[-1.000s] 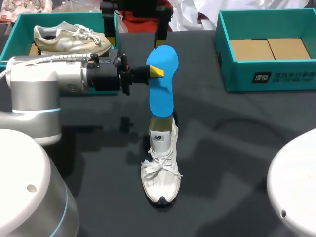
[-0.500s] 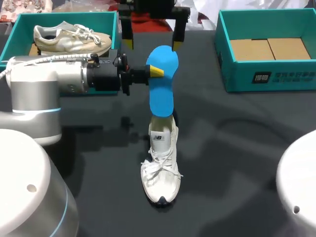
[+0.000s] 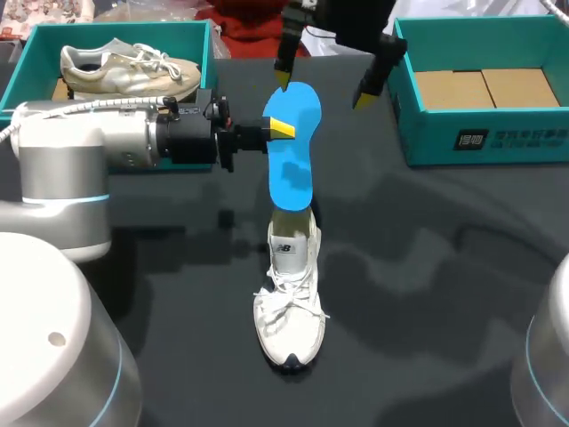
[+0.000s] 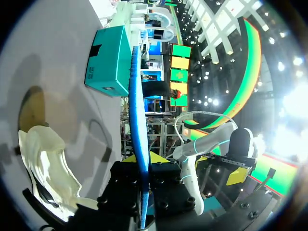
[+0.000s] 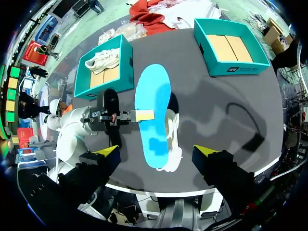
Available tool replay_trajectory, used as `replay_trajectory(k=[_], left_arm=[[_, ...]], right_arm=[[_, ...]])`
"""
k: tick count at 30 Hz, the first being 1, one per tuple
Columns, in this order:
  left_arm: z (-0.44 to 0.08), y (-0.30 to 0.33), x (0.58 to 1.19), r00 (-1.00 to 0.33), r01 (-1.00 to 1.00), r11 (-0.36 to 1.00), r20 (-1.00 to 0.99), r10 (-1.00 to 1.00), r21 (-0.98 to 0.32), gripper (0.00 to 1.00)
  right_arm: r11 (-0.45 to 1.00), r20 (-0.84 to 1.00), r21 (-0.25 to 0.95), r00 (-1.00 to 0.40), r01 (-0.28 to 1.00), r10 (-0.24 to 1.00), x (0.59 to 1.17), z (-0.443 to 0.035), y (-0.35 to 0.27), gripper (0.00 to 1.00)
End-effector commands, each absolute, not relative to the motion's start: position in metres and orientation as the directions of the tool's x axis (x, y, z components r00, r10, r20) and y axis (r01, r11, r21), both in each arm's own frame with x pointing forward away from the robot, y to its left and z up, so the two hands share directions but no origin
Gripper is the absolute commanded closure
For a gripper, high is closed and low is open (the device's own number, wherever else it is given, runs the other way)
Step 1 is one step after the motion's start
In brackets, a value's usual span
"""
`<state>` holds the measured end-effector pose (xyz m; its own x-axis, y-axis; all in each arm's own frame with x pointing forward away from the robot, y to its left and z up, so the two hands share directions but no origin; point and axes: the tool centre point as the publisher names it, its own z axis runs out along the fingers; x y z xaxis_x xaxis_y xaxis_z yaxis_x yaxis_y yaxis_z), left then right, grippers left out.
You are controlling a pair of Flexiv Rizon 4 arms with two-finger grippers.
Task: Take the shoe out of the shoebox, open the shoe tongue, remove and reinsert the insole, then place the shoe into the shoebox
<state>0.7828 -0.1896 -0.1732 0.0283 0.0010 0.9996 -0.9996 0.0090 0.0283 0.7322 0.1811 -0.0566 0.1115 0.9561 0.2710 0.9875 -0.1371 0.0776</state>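
Left end effector (image 3: 283, 131): closed on the blue insole (image 3: 292, 151), one yellow-tipped finger on each face, gripping near the insole's upper half. The arm comes in level from the left side of the bench (image 3: 427, 267). In the left wrist view the insole (image 4: 137, 120) is seen edge-on, clamped between the two fingers.

Insole: upright, its lower end at the opening of the shoe (image 3: 289, 302); I cannot tell whether that end is inside the shoe.

Shoe: white, laced, standing on its sole near the middle of the bench, toe toward the near edge.

Right end effector (image 3: 325, 82): open, fingers spread wide, holding nothing. It hangs above the top end of the insole. In the right wrist view the insole (image 5: 153, 115) and shoe (image 5: 172, 139) lie below, between its yellow tips.

Left shoebox (image 3: 116, 29): teal, at the far left corner, with a second shoe (image 3: 129, 69) lying inside it.

Right shoebox (image 3: 498, 133): teal, at the far right corner, with cardboard panels (image 3: 480, 89) on its floor.
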Motion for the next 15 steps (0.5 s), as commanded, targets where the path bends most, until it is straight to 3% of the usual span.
replay_trajectory(k=[1,15], left_arm=[[-0.173,-0.19,0.783,0.028,-1.0,0.01,1.0,-0.001,0.028,1.0],[-0.173,-0.19,0.783,0.028,-1.0,0.01,1.0,-0.001,0.028,1.0]], right_arm=[[-0.145,0.66,0.054,0.074,0.988,0.747,0.728,-0.069,0.147,0.0],[-0.154,0.869,0.015,0.064,0.988,0.492,0.727,-0.099,0.129,0.0]])
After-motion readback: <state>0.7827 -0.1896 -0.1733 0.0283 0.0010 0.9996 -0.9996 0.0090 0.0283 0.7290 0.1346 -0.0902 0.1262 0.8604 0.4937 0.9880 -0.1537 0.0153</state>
